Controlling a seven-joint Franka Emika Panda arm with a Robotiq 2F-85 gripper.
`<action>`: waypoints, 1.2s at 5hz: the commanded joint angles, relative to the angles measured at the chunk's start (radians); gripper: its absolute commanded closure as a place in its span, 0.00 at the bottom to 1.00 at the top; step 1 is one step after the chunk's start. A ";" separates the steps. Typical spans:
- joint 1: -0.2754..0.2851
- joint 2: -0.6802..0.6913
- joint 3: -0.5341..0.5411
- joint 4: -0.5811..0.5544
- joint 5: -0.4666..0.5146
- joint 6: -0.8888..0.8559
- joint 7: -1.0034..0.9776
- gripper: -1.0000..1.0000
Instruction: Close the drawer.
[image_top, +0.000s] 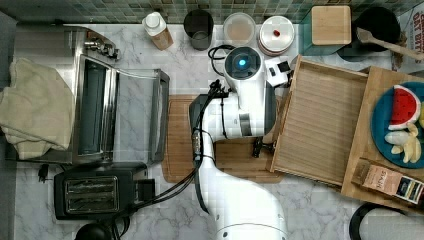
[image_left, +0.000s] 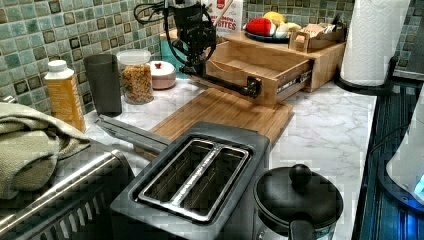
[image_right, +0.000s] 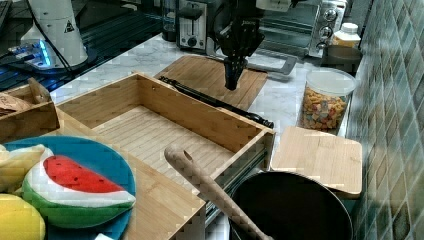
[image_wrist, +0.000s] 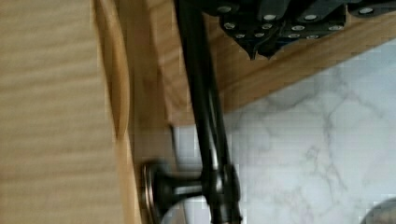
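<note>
The drawer (image_top: 320, 120) (image_left: 250, 70) (image_right: 150, 130) is a shallow light-wood tray, pulled out of its wooden cabinet with nothing inside. A black bar handle (image_left: 230, 85) (image_right: 215, 102) (image_wrist: 205, 121) runs along its front wall. My gripper (image_right: 232, 82) (image_left: 192, 67) (image_wrist: 261, 51) points down just outside that front wall, near one end of the handle. In the wrist view its fingertips meet beside the bar, shut on nothing. In the top view the arm covers the gripper.
A darker cutting board (image_top: 180, 150) (image_right: 210, 75) lies in front of the drawer, under the arm. A toaster (image_top: 92, 192), toaster oven (image_top: 100, 115), jars (image_top: 239, 27) and a square wooden lid (image_top: 331, 25) ring the counter. A blue plate (image_top: 380, 120) of toy fruit sits on the cabinet top.
</note>
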 joint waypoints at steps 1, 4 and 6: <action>-0.005 0.023 -0.010 0.050 -0.005 0.018 0.026 1.00; -0.033 0.004 -0.026 -0.059 -0.067 0.121 -0.029 1.00; -0.073 0.001 -0.029 -0.114 -0.022 0.189 -0.094 1.00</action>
